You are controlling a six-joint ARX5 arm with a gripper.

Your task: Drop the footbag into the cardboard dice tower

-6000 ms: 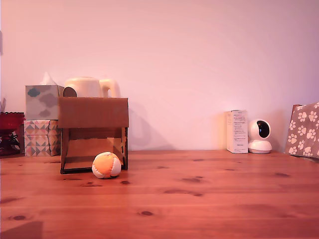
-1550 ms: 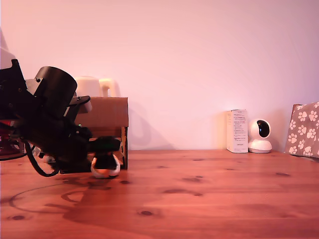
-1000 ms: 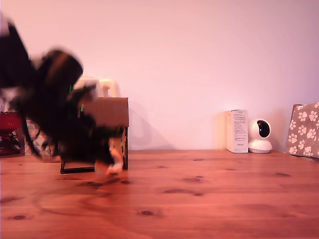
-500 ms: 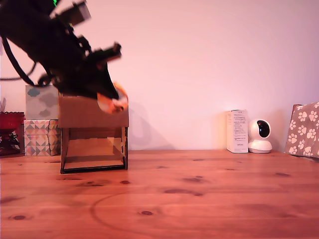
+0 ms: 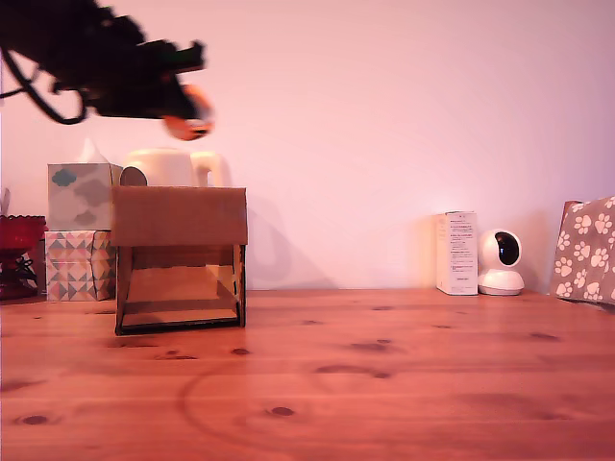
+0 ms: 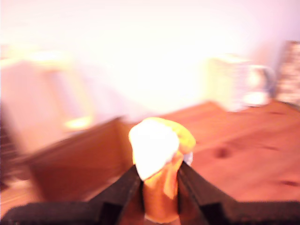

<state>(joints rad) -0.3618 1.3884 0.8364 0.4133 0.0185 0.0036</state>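
We note the gripper [image 5: 187,106] high in the upper left of the exterior view, blurred, its fingers [image 6: 123,190] clamped on the footbag [image 5: 188,113] — orange and white, squeezed between them in the wrist view. The ball hangs in the air well above the cardboard dice tower [image 5: 180,257], over its top. The tower stands on the table [image 5: 404,384] at the exterior view's left, tissue boxes [image 5: 80,230] just beside it.
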